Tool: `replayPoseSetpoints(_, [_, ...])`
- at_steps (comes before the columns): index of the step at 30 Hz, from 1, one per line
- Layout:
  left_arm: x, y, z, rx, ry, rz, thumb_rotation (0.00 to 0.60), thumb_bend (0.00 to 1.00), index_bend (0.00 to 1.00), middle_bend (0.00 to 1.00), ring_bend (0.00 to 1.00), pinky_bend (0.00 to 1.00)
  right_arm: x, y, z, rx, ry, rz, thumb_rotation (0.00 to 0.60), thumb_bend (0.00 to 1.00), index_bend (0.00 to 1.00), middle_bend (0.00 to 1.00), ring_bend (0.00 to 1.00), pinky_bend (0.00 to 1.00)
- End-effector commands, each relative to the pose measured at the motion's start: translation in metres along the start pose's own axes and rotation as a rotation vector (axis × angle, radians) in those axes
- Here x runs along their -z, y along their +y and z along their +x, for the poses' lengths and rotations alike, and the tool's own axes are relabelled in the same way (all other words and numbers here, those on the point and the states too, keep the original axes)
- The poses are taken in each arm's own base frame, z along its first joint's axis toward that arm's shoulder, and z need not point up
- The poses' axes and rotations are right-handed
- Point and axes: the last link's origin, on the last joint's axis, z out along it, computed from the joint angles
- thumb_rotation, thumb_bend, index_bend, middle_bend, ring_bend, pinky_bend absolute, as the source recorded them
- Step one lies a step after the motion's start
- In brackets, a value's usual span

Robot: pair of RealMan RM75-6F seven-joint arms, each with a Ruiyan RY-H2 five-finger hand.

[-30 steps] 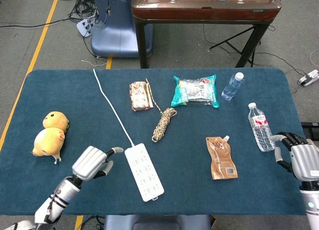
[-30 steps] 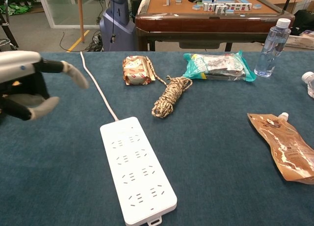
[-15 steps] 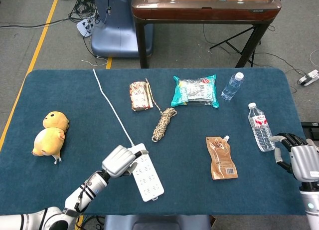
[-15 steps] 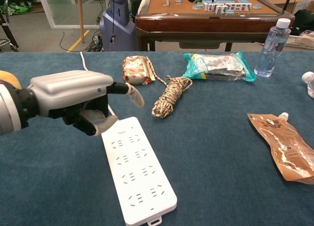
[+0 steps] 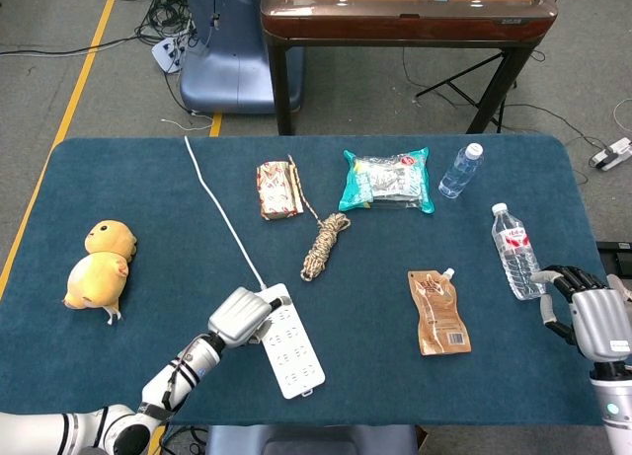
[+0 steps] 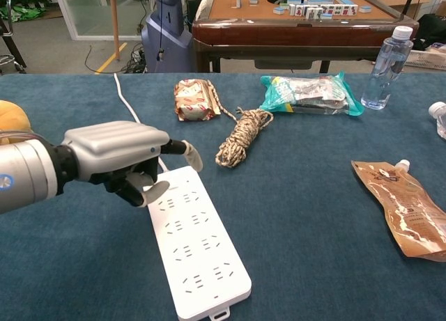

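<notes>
My left hand (image 5: pixel 242 319) (image 6: pixel 118 154) is low over the far-left end of a white power strip (image 5: pixel 288 344) (image 6: pixel 198 244). Its fingers are spread and bent down around that end, where the white cord (image 5: pixel 222 213) enters. The thumb lies against the strip's left edge, and I cannot see a firm grip. My right hand (image 5: pixel 595 319) shows only in the head view at the table's right edge. Its fingers are loosely curved and hold nothing. A clear water bottle (image 5: pixel 516 250) lies just to its left.
A yellow plush chick (image 5: pixel 99 267) sits at the left. A rope coil (image 5: pixel 324 246), brown snack pack (image 5: pixel 278 189), teal packet (image 5: pixel 387 180), upright bottle (image 5: pixel 460 170) and brown spout pouch (image 5: pixel 437 312) are spread over the blue table (image 5: pixel 178 258). A wooden table (image 5: pixel 405 21) stands behind.
My left hand swung in from the left onto the power strip's end, then sank slightly and settled there. The strip has not shifted. The right hand barely moved.
</notes>
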Motion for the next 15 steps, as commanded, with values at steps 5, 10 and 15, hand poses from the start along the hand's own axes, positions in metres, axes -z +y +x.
replayPoseSetpoints(5, [-0.001,-0.003,-0.005,0.004,-0.014,0.014,0.6,0.57,0.27,1.0,1.0,1.0,-0.001,-0.001,-0.002,-0.004,-0.005,0.002,0.6,0.52,0.4,0.37,0.32,0.41])
replayPoseSetpoints(10, [-0.002,-0.008,-0.008,-0.009,-0.031,0.034,0.6,0.57,0.27,1.0,1.0,1.0,-0.003,-0.003,-0.004,-0.004,-0.014,0.009,0.6,0.52,0.4,0.37,0.32,0.41])
replayPoseSetpoints(15, [0.001,-0.014,-0.01,-0.018,-0.045,0.059,0.6,0.57,0.27,1.0,1.0,1.0,-0.004,-0.004,-0.005,-0.004,-0.016,0.011,0.6,0.52,0.4,0.37,0.32,0.41])
